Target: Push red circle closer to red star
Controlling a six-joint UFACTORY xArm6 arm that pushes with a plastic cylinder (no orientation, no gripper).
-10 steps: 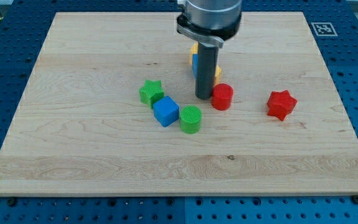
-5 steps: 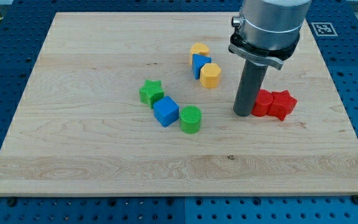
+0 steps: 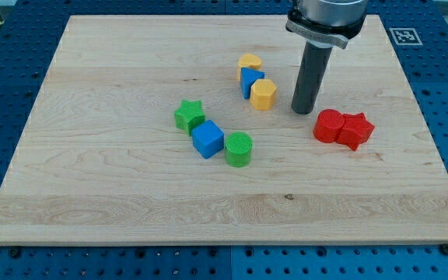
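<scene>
The red circle [image 3: 329, 126] lies on the wooden board at the view's right, touching the left side of the red star [image 3: 356, 130]. My tip [image 3: 302, 111] stands on the board just up and left of the red circle, with a small gap between them. It is to the right of the yellow hexagon [image 3: 264, 94].
A yellow half-round block [image 3: 249, 61], a blue triangle [image 3: 250, 78] and the yellow hexagon cluster near the board's top centre. A green star [image 3: 189, 115], a blue cube [image 3: 208, 139] and a green circle [image 3: 239, 148] sit left of centre. The board's right edge [image 3: 428, 124] is beyond the red star.
My tip pushed the red circle rightward until it touched the red star, then drew back away from it.
</scene>
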